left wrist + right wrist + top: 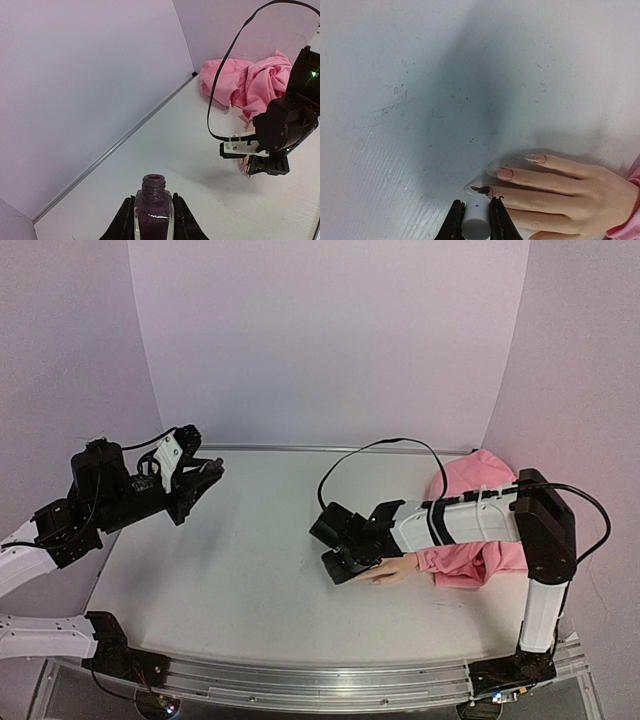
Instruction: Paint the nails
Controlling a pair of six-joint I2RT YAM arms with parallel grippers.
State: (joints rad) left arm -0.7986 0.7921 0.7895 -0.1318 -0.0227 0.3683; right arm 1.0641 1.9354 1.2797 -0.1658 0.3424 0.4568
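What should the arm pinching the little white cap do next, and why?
Probably a short stroke along the nail just beyond the white cap, which is shut in the right jaws. That nail carries only a small dark streak, and the mannequin hand has its next two nails looking bare.

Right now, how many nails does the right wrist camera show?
3: top nail, pale; middle nail, pale; bottom nail, dark-smeared, by the right tool. Others may be hidden.
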